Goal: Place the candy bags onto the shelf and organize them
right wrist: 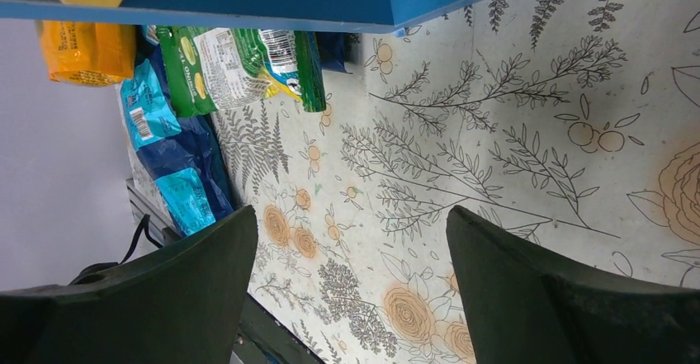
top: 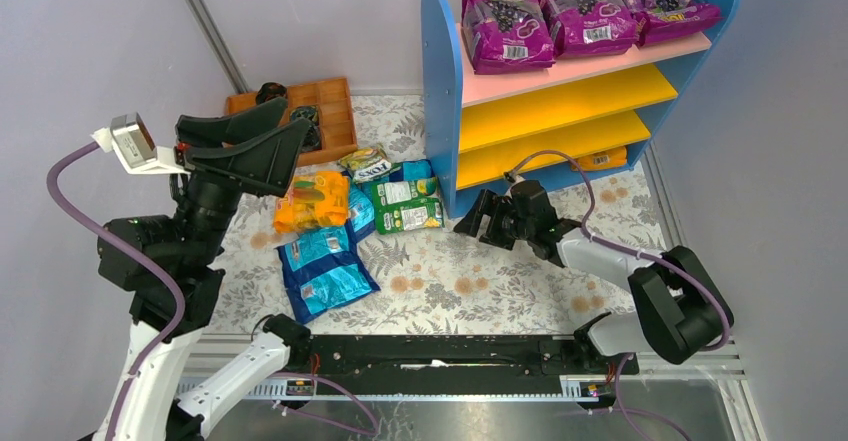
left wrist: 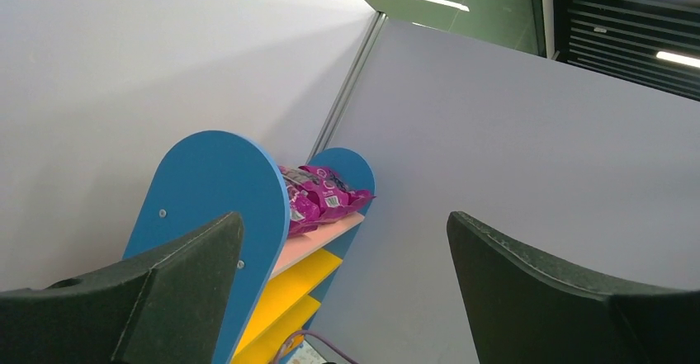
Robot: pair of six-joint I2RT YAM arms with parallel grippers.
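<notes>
Loose candy bags lie on the floral mat left of the shelf (top: 560, 81): an orange one (top: 312, 201), a green one (top: 405, 206), shiny blue ones (top: 325, 271) and a yellow-green one (top: 365, 164). One orange bag (top: 605, 157) lies beneath the lowest yellow board. My left gripper (top: 297, 118) is raised high above the pile, open and empty; its wrist view shows the shelf (left wrist: 215, 182) between the open gripper (left wrist: 345, 240). My right gripper (top: 472, 216) is open and empty, low over the mat beside the shelf's left panel. Its wrist view (right wrist: 351, 232) shows the green bag (right wrist: 239, 67), orange bag (right wrist: 87, 50) and blue bags (right wrist: 177, 166).
Three purple grape-print bags (top: 585, 11) fill the pink top board and show in the left wrist view (left wrist: 318, 195). An orange compartmented tray (top: 320, 111) stands at the back left. Grey walls close in on the left, back and right. A black rail (top: 440, 356) runs along the near edge.
</notes>
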